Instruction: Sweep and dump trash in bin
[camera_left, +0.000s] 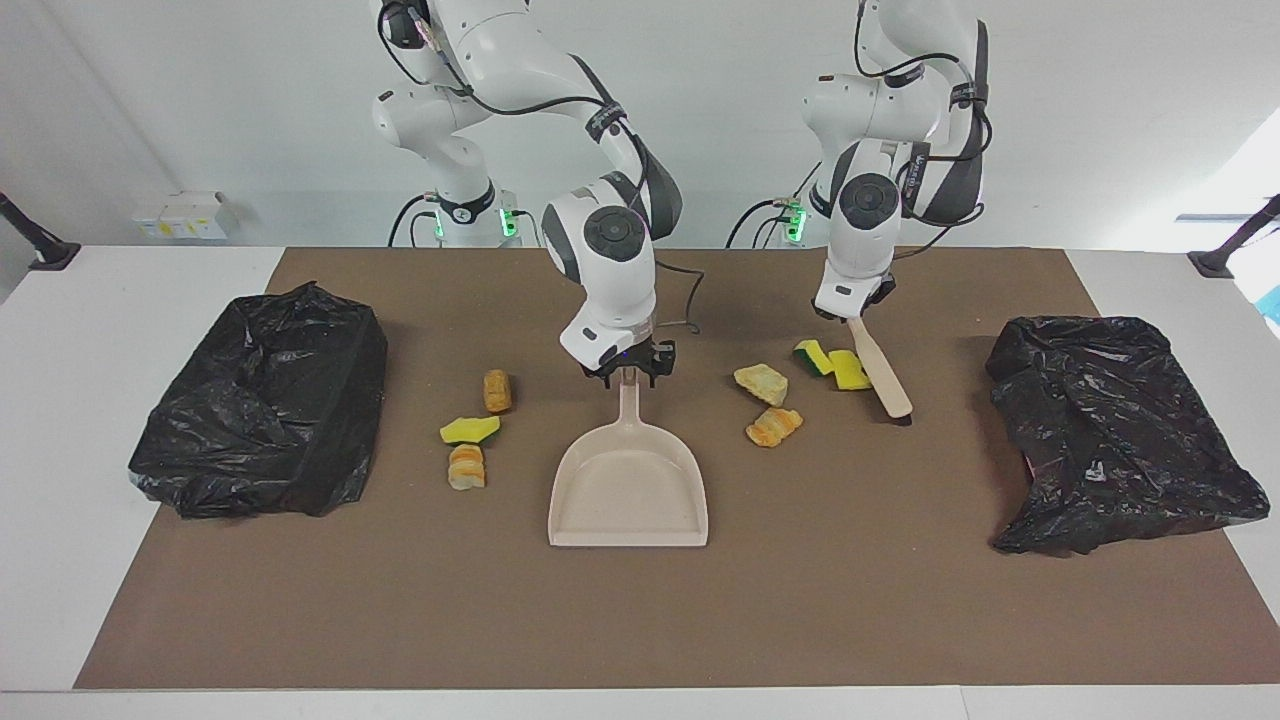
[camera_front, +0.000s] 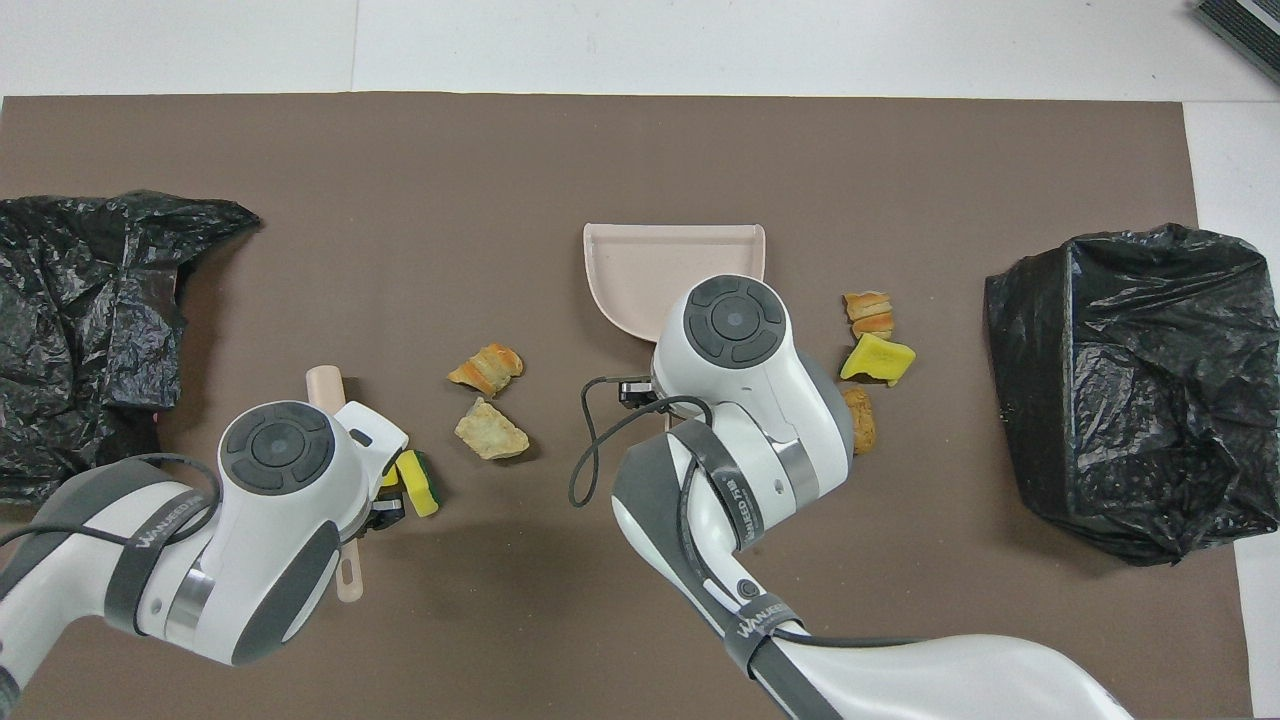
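Starting at the right arm's end of the brown mat (camera_left: 400, 620), a crumpled black bag (camera_left: 260, 400) sits on that edge. Next come three bits of trash in a loose line: a bread roll (camera_left: 497, 390) nearest the robots, then a yellow sponge chunk (camera_left: 469, 430), then a croissant bit (camera_left: 466, 466). The beige dustpan (camera_left: 628, 490) lies flat mid-mat, with its handle pointing at the robots. The right gripper (camera_left: 630, 372) is down on that handle, though I honestly can't tell if it's clamped or not. After that there's a tan bread piece (camera_left: 761, 383), an orange croissant piece (camera_left: 773, 426), a green-backed sponge (camera_left: 812, 356) and a yellow sponge (camera_left: 850, 370). The brush (camera_left: 880, 370) is just beside that last one, tilted, its handle clenched in the left gripper (camera_left: 852, 315). A second black bag (camera_left: 1110, 430) lies at the left arm's edge.
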